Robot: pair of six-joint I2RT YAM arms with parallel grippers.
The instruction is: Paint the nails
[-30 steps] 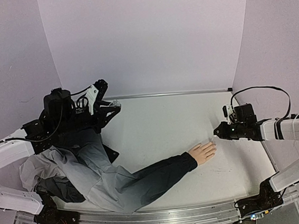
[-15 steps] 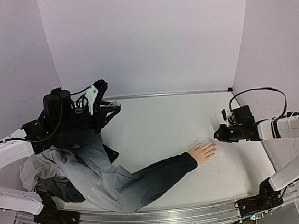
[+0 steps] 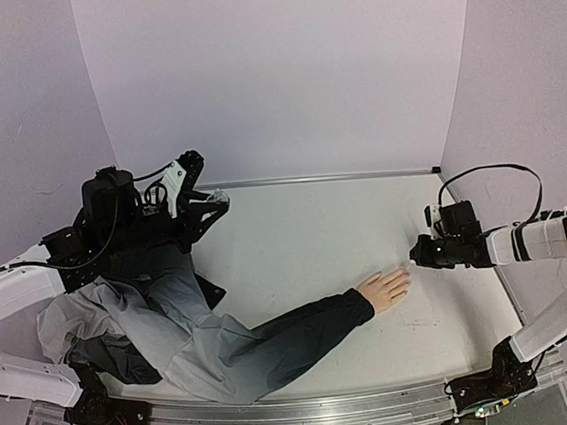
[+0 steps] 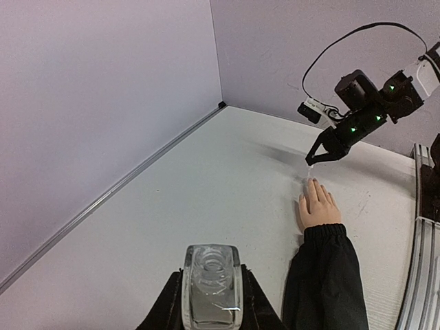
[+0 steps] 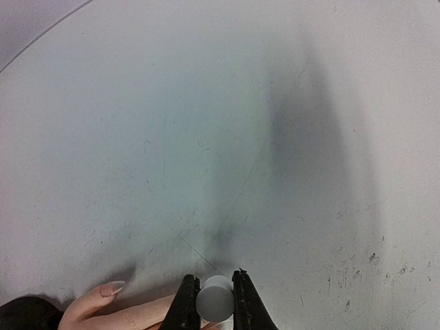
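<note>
The pale mannequin hand [image 3: 385, 288] lies flat on the table at the end of a dark sleeve [image 3: 296, 337], fingers pointing right. One of the nails [image 5: 113, 289] shows on a finger at the bottom left of the right wrist view. My right gripper [image 3: 415, 257] hovers just past the fingertips, shut on a small grey round cap [image 5: 215, 300]; whatever hangs under the cap is hidden. My left gripper [image 3: 212, 197] stays far back left, shut on a clear glass bottle [image 4: 212, 285]. In the left wrist view the hand [image 4: 317, 205] lies right below the right gripper [image 4: 313, 161].
A heap of grey and dark cloth [image 3: 144, 326] covers the table's left side beside the left arm. Lilac walls close in the back and both sides. A metal rail [image 3: 283, 418] runs along the near edge. The tabletop [image 5: 275, 137] is scuffed.
My right gripper has drifted slightly right, away from the mannequin's fingertips with the cap in it. The left arm and the bottle have not moved.
</note>
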